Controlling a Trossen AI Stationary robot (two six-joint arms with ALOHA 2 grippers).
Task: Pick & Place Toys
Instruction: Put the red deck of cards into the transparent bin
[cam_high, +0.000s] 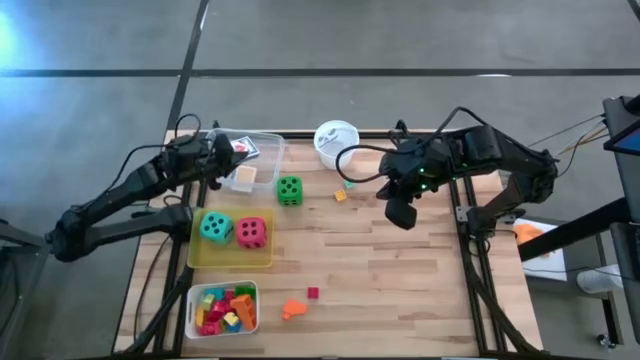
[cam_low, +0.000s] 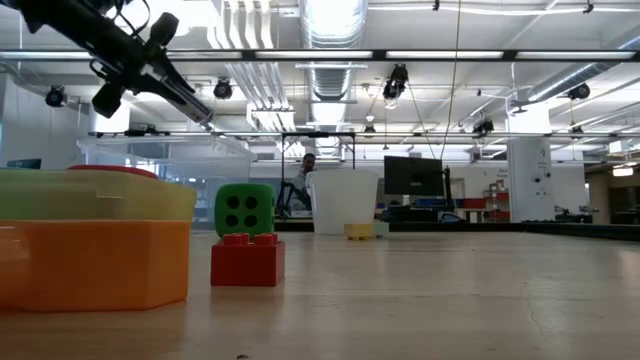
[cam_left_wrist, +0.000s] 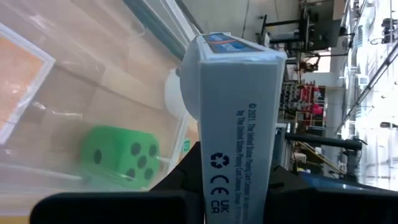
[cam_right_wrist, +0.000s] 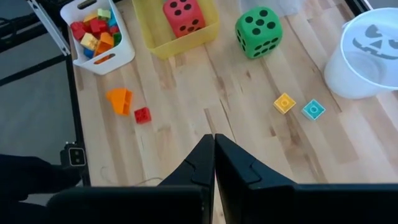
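My left gripper (cam_high: 231, 151) hangs over the clear tray (cam_high: 268, 150) at the far left, shut on a white-grey card pack (cam_left_wrist: 236, 106). A tan flat piece (cam_high: 245, 178) lies in that tray. The green die (cam_high: 289, 190) stands on the table beside it. The teal die (cam_high: 215, 227) and red die (cam_high: 252, 233) sit in the yellow tray (cam_high: 232, 262). An orange block (cam_high: 292, 309) and a red block (cam_high: 313, 292) lie on the wood. My right gripper (cam_high: 402, 213) hangs shut above the table's right middle, holding nothing. My left gripper pinches the card pack by its end nearest the wrist (cam_left_wrist: 236, 186), one finger on each broad face. The fingers (cam_left_wrist: 180, 180) slant down from the table's left side. The pack sticks out ahead of them, broad face up, lifted clear above the clear tray.
A white tray (cam_high: 190, 300) of several bright blocks stands at the near left. A white round cup (cam_high: 336, 140) stands at the far edge, with a small yellow block (cam_high: 340, 195) and a teal one (cam_high: 348, 184) near it. Bare wood spans the middle and right.
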